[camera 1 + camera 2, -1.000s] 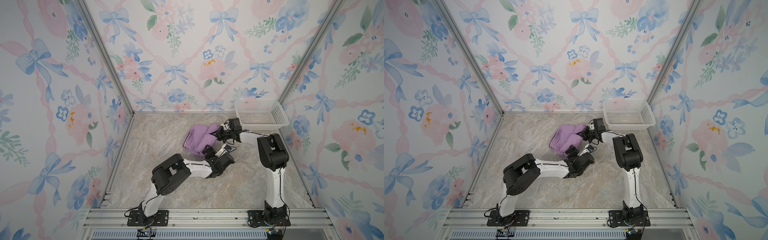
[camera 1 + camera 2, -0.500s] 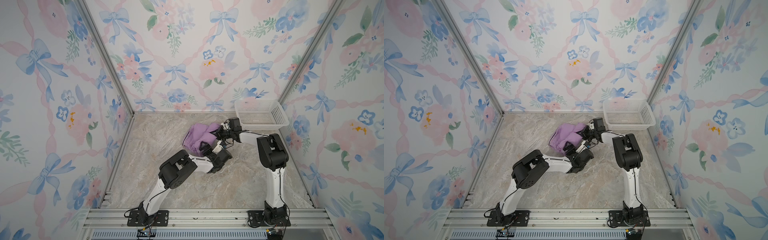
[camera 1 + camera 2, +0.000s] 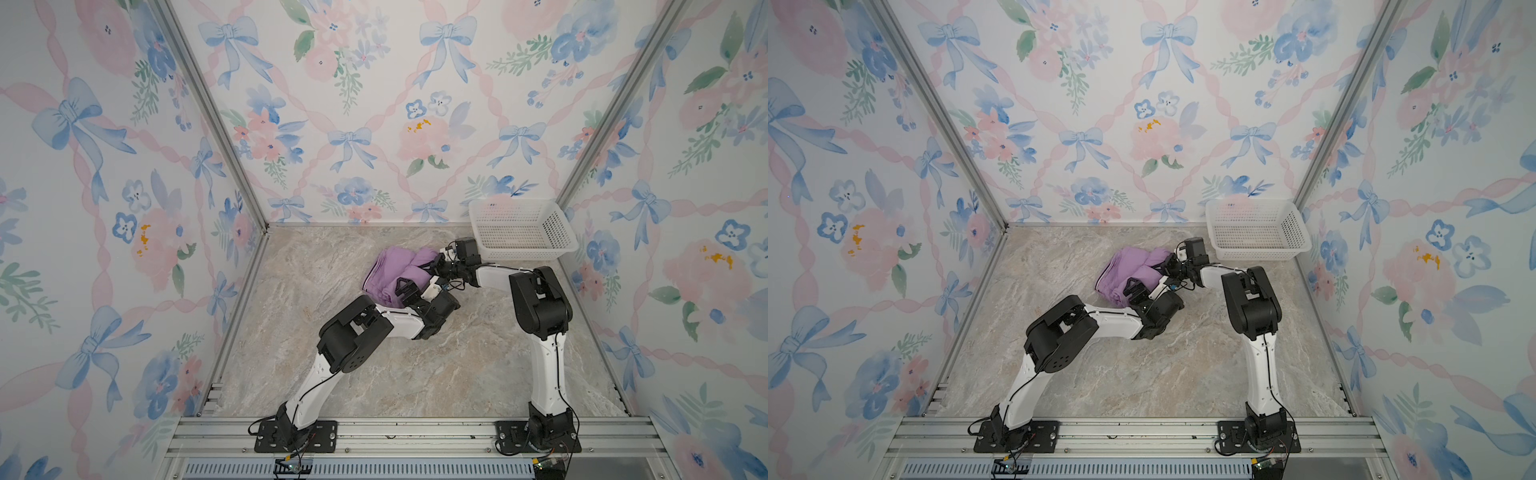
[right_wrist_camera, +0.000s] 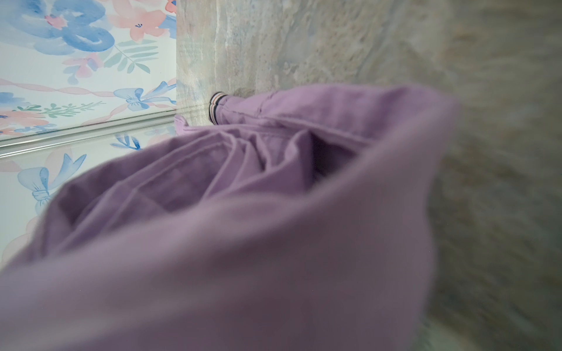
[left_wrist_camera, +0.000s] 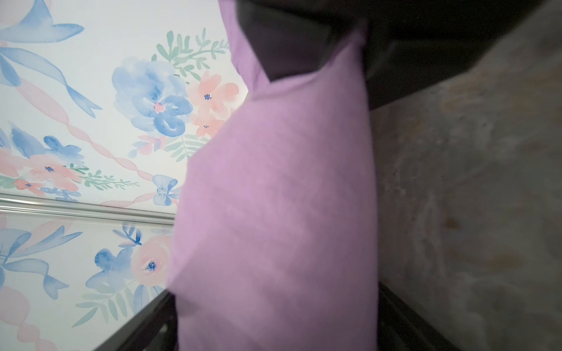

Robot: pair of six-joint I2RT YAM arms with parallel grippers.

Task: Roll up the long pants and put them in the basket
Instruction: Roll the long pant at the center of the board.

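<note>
Long pants (image 3: 395, 270), lilac and bunched into a loose, half-made roll, lie on the marble tabletop (image 3: 332, 374) just past centre toward 12 o'clock in both top views (image 3: 1127, 270), with a white mesh basket (image 3: 557, 249) at 2 o'clock. The left gripper (image 3: 409, 289), on a low, folded arm, meets the bundle's 5 o'clock edge. The right gripper (image 3: 440, 264), its elbow raised, reaches in at 3 o'clock. The left wrist view shows its jaws spread wide with a fabric fold (image 5: 273, 212) between them. The right wrist view shows cloth (image 4: 243, 243) filling the lens and the striped waistband (image 4: 214, 108) beyond; its jaws are closed, apparently pinching fabric. Rolling well likely means anchoring that pinch while the left closes on the thick part and turns evenly.
</note>
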